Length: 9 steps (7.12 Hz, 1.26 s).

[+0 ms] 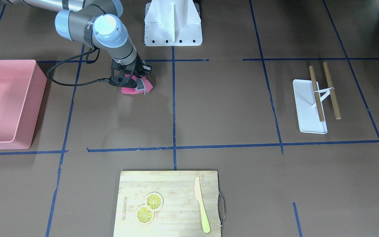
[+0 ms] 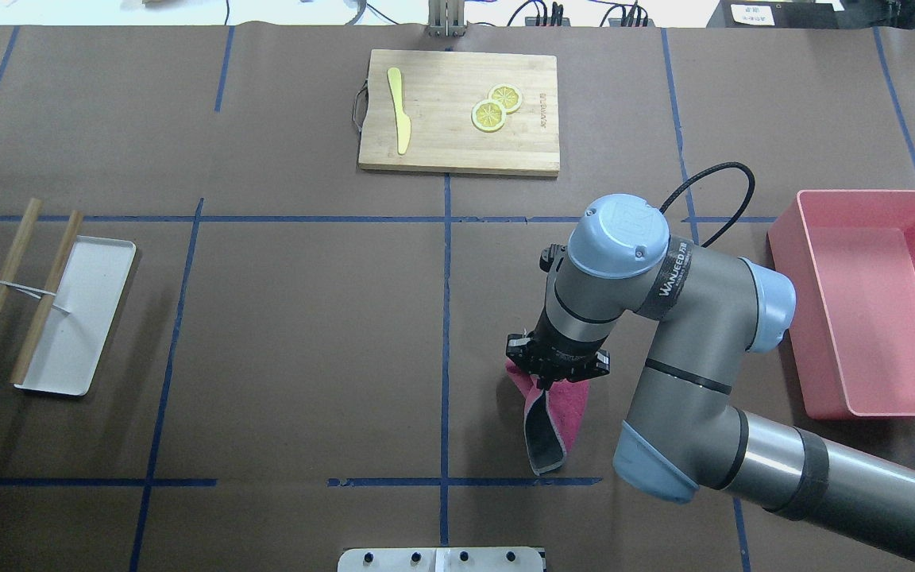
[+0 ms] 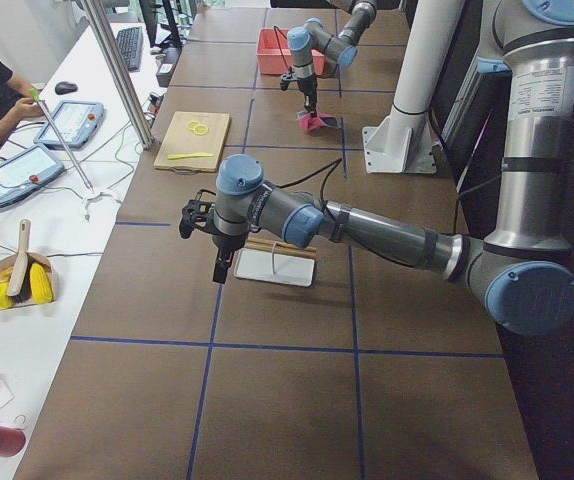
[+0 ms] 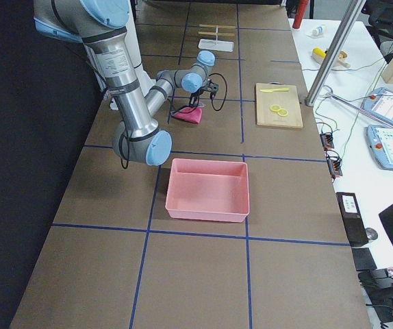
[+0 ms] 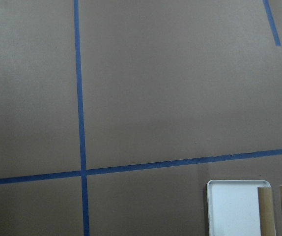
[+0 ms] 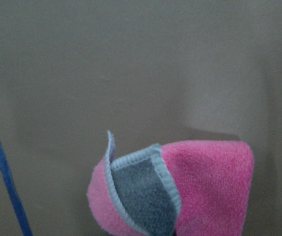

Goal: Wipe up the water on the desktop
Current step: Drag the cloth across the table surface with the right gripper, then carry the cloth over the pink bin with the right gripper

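The desktop (image 2: pixel 306 334) is a dark-brown surface with a grid of blue tape lines. My right gripper (image 2: pixel 557 372) points down and is shut on a pink cloth with a grey, light-blue-edged underside (image 2: pixel 567 409). The cloth hangs from the gripper, one corner folded up. The cloth (image 1: pixel 133 91) and gripper (image 1: pixel 133 81) also show in the front view, and the cloth (image 6: pixel 205 187) in the right wrist view. No water shows clearly. My left gripper (image 3: pixel 222 268) shows only in the exterior left view, above the desktop near the white tray; it is open.
A pink bin (image 2: pixel 874 302) stands right of the right arm. A bamboo cutting board (image 2: pixel 457 111) with a yellow knife and lemon slices lies at the far edge. A white tray (image 2: pixel 76 318) with two wooden sticks lies on the left. The white arm base (image 1: pixel 173 23) stands near the cloth.
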Each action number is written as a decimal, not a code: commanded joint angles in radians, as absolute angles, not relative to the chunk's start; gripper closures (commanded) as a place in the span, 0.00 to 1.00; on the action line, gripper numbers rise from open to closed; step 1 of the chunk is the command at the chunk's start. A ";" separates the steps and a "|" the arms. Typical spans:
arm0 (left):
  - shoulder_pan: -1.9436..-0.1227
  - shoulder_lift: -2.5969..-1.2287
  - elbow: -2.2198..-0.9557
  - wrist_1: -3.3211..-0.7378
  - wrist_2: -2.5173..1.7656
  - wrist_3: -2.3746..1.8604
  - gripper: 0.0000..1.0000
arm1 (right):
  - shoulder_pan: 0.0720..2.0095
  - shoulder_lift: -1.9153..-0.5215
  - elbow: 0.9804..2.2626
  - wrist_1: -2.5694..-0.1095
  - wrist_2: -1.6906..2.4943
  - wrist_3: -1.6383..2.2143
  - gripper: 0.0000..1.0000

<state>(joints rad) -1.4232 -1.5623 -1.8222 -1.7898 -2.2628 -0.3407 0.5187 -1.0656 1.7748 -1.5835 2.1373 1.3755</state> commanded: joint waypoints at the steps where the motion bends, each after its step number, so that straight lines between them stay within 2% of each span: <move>1: -1.425 -1.554 -1.821 -1.790 -2.263 -0.342 0.00 | 0.602 -1.071 1.729 -1.585 2.093 1.320 1.00; 4: -1.425 -1.554 -1.822 -1.790 -2.266 -0.342 0.00 | 0.743 -1.072 1.616 -1.550 2.082 1.165 1.00; 6: -1.422 -1.554 -1.813 -1.790 -2.266 -0.342 0.00 | 0.822 -1.071 1.620 -1.561 2.111 1.092 1.00; 8: -1.430 -1.552 -1.803 -1.781 -2.264 -0.313 0.00 | 0.911 -1.086 1.722 -1.689 2.179 1.015 1.00; 9: -1.471 -1.558 -1.764 -1.741 -2.264 -0.216 0.00 | 0.939 -1.097 1.837 -1.892 2.177 0.868 1.00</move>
<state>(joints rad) -1.4388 -1.5539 -1.7962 -1.7730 -2.2644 -0.2966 0.8932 -1.0860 1.7239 -1.7036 2.1630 1.0013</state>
